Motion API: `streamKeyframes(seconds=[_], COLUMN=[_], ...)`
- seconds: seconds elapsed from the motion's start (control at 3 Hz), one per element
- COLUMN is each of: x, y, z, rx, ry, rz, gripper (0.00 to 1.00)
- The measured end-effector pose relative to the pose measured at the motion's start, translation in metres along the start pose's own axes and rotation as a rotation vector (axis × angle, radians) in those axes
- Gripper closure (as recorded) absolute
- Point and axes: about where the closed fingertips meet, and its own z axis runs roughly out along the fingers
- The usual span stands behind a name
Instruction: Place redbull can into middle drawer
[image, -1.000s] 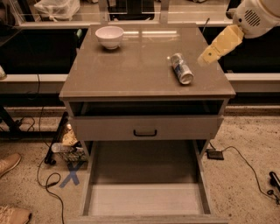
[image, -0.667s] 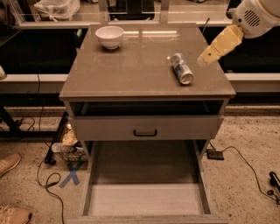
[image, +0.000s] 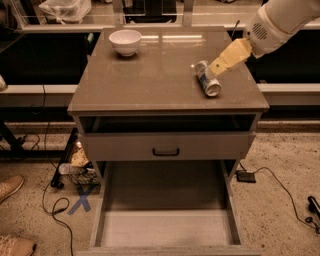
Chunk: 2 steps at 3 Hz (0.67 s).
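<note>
On the tabletop (image: 150, 75) the can (image: 207, 79) lies sideways, so the pincer (image: 216, 65) (open or closed, I cannot tell) hangs low beside it, drawer (image: 165, 227) pulled out below.

One pincer (image: 215, 68) hangs over the right side of the bench (image: 150, 85), and there is one bench. One redbull can (image: 208, 79) lies on its side just below the pincer's tip; whether they touch cannot be told. One white bowl (image: 125, 41) stands well to the pincer's left and farther back. One middle drawer (image: 165, 227) is pulled out, far below the pincer and nearer the camera. One drawer front (image: 120, 146) sits above it, with one black handle (image: 165, 151). On the floor, far to the pincer's lower left, are two shoes (image: 10, 185) and one blue cross (image: 81, 204). Below the pincer lies one black box (image: 246, 176).
</note>
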Motion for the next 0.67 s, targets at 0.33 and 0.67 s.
streamKeyframes(seconds=[0.33, 0.67], x=[-0.01, -0.027], y=[-0.002, -0.012], z=[0.032, 0.05], rx=[-0.025, 0.01], ry=[0.002, -0.017], rz=[0.116, 0.197], gripper=[0.0, 0.0])
